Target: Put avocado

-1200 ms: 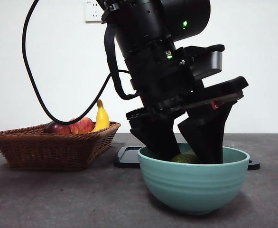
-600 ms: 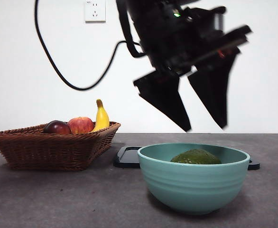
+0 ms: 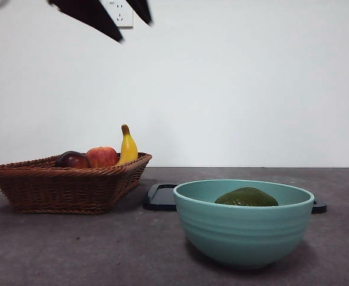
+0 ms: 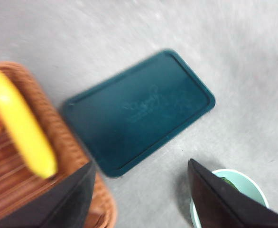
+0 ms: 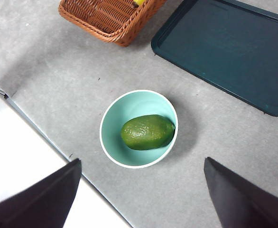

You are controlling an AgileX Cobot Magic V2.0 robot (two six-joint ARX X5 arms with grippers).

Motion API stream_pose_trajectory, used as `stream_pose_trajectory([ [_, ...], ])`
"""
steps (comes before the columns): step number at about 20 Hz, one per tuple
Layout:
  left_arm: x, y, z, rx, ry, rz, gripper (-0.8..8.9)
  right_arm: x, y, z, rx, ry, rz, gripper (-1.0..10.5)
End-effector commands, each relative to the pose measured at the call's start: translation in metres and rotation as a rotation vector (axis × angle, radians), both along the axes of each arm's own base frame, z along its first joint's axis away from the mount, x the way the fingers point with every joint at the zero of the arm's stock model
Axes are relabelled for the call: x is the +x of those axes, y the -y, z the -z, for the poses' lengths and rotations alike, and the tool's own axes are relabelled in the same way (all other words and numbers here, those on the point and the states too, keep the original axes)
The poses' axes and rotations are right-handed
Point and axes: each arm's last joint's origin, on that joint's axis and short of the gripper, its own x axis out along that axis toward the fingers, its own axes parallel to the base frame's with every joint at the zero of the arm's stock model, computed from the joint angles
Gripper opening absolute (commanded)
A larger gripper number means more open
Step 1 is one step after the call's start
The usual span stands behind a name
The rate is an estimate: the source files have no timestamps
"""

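Teal and ribbed on its outer wall, the bowl (image 3: pixel 243 229) is standing on the grey table (image 3: pixel 73 250) and is serving as the landmark for all that follows. Lying on its side inside the bowl, the avocado (image 5: pixel 147 131) is resting on the bowl's floor, its dull green top showing just above the rim in the front view (image 3: pixel 246 197). Behind the bowl, and partly hidden by it, the dark tray (image 3: pixel 161 197) is lying flat on the table. Well to one side of the bowl, beside the tray, the wicker basket (image 3: pixel 61 185) is holding a banana (image 3: pixel 127 146) standing upright, a red apple (image 3: pixel 102 157) and a dark red-purple fruit (image 3: pixel 72 159). High above the basket and far from the bowl, the left gripper (image 3: pixel 121 21) is showing only its two black tips at the upper edge of the front view, beside a wall socket (image 3: pixel 121 12); its jaws are standing wide apart and are holding nothing, as the left wrist view (image 4: pixel 141 190) confirms, though blurred. Off to the side of the bowl, outside the front view, the right gripper (image 5: pixel 143 190) is hanging with its jaws spread wide and gripping nothing, well clear of the avocado.
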Motion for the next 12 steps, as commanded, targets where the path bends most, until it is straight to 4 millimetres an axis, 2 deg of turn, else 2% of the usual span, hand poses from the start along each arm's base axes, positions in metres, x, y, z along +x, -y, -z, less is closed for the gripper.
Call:
stream_pose_trajectory([
  [1, -0.011, -0.017, -0.003, -0.006, -0.011, 0.02, 3.11, 0.002, -0.001, -0.005, 0.006, 0.029, -0.005, 4.2],
  [4, -0.034, -0.036, 0.011, 0.004, -0.056, 0.038, 3.11, 0.003, -0.002, -0.006, 0.008, 0.035, -0.004, 4.2],
  [9, -0.082, -0.054, 0.059, -0.076, -0.206, 0.16, 3.11, 0.012, -0.005, -0.001, -0.004, 0.0, -0.005, 4.2],
  [12, -0.105, -0.061, 0.068, -0.1, -0.269, 0.225, 3.11, 0.023, -0.009, 0.005, -0.023, -0.048, -0.005, 4.2],
])
